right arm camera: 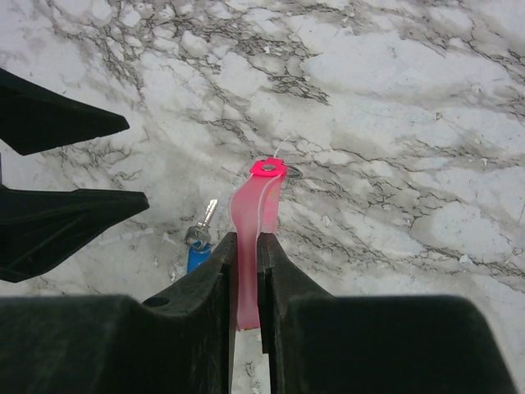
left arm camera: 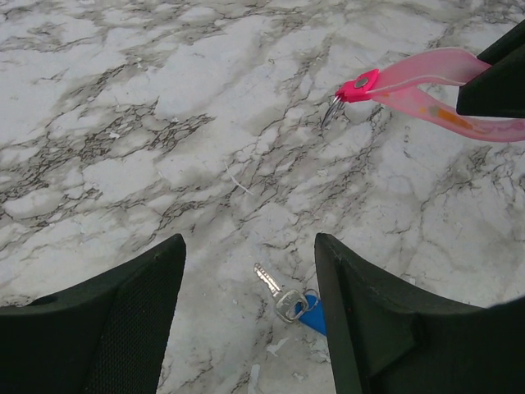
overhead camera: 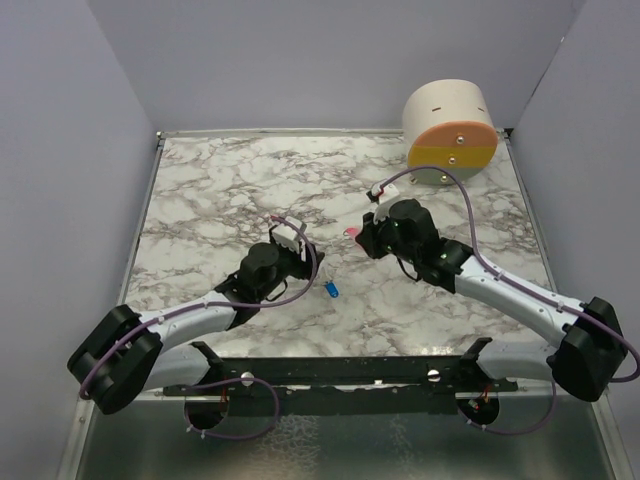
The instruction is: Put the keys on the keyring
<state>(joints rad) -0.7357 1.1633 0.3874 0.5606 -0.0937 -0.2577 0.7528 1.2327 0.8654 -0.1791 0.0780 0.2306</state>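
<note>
The key (left arm camera: 287, 300) lies flat on the marble, a short silver blade with a blue plastic tag; it also shows in the top view (overhead camera: 331, 290) and the right wrist view (right arm camera: 197, 240). My left gripper (left arm camera: 250, 246) is open and hovers over it, the key close to the right finger. My right gripper (right arm camera: 247, 240) is shut on the pink tag (right arm camera: 256, 215) of the keyring and holds it above the table. Its thin silver wire ring (right arm camera: 289, 172) hangs at the tag's far end, also seen in the left wrist view (left arm camera: 332, 109).
A round cream and orange-yellow spool (overhead camera: 450, 132) stands at the back right corner of the marble table (overhead camera: 220, 190). Grey walls close the table on three sides. The two grippers are close together near the table's middle.
</note>
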